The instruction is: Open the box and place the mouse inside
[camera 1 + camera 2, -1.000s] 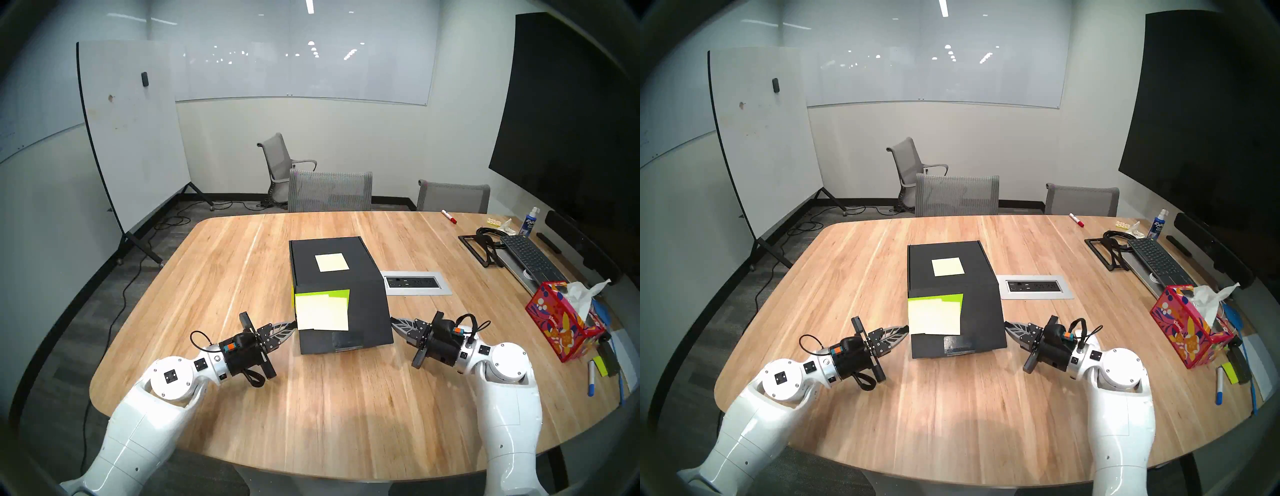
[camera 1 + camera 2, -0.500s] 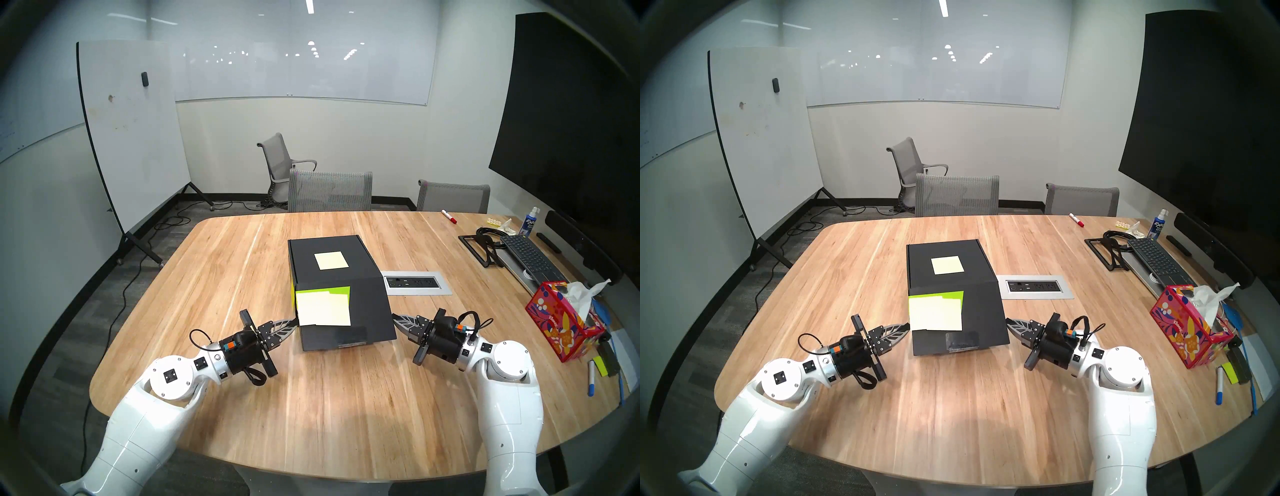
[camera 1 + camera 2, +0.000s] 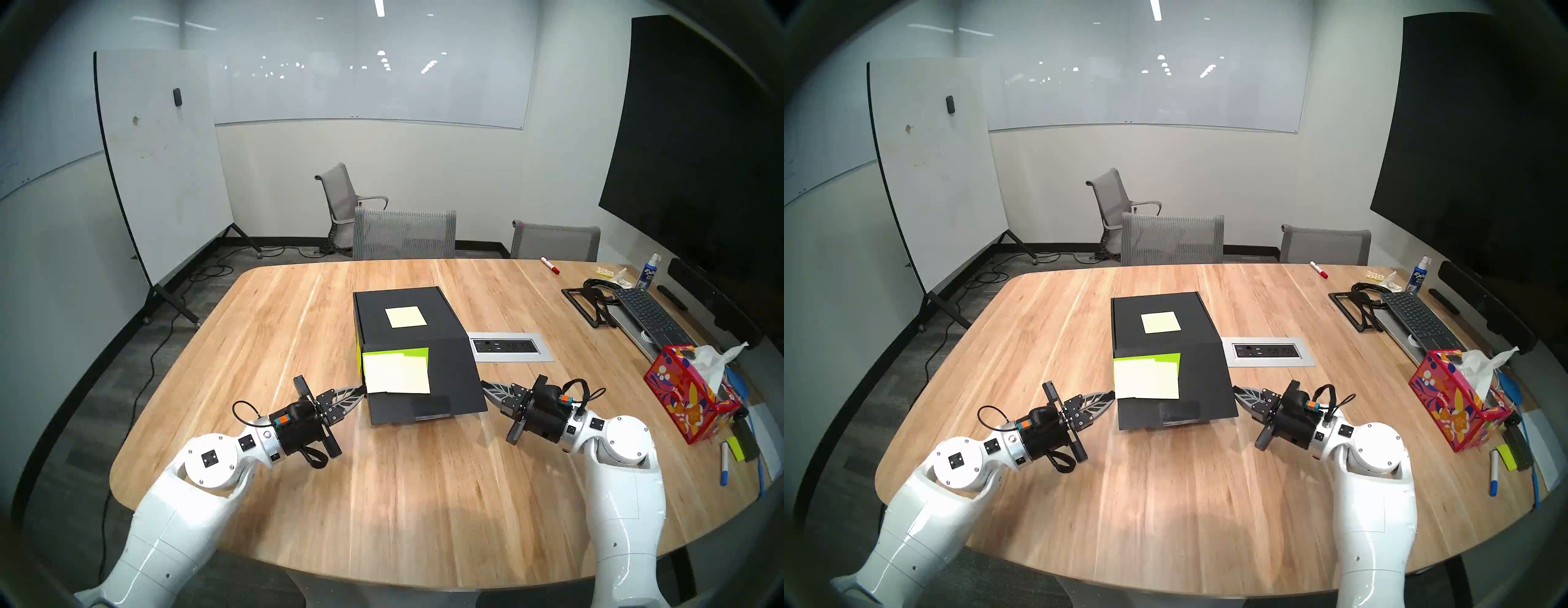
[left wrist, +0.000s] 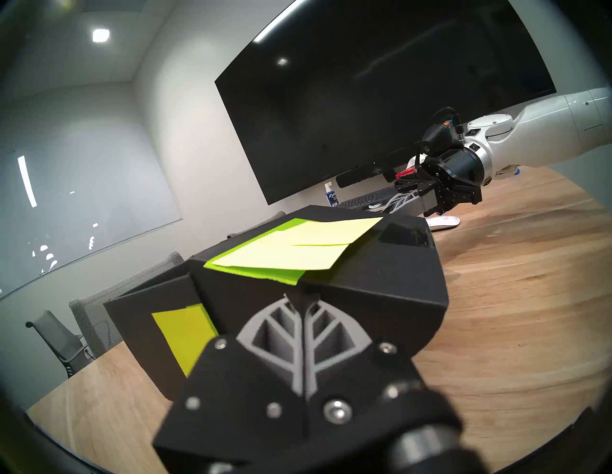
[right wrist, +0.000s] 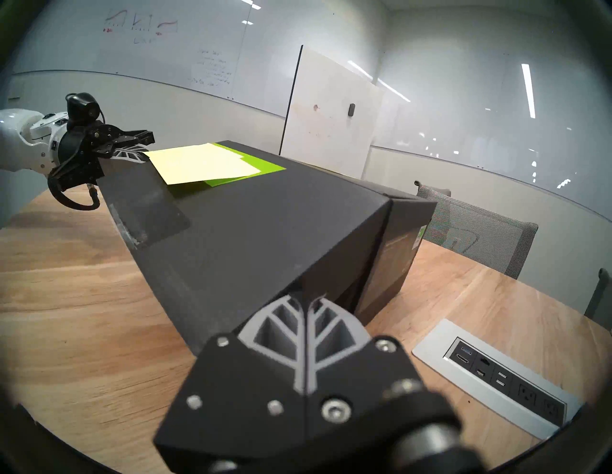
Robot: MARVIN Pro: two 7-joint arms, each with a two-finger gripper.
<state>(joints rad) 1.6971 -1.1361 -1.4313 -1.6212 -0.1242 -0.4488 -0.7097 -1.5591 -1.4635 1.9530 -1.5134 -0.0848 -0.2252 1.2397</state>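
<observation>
The matte black box [image 3: 449, 369] stands mid-table, its lid partly lifted between my grippers, with yellow sticky notes [image 3: 396, 373] on its front and top. My left gripper [image 3: 360, 388] is shut, its tip against the front panel's lower left edge. My right gripper [image 3: 483, 384] is shut, its tip against the lower right edge. The panel's bottom edge stands slightly off the table. The wrist views show each pair of closed fingertips [image 4: 300, 294] [image 5: 306, 293] touching the box [image 4: 381, 264] [image 5: 265, 225]. A small white rounded thing [image 4: 443, 221], perhaps the mouse, lies beyond the box; the head views show only part of it, behind my right wrist.
A power outlet plate [image 3: 509, 346] is set into the table right of the box. A red floral tissue box [image 3: 687, 395], markers, a keyboard [image 3: 649, 316] and a stand crowd the right edge. Chairs [image 3: 405, 235] stand at the far side.
Both grippers have moved slightly up and away from me. The lid's lower edge has risen with them, and a thin gap now shows under it.
</observation>
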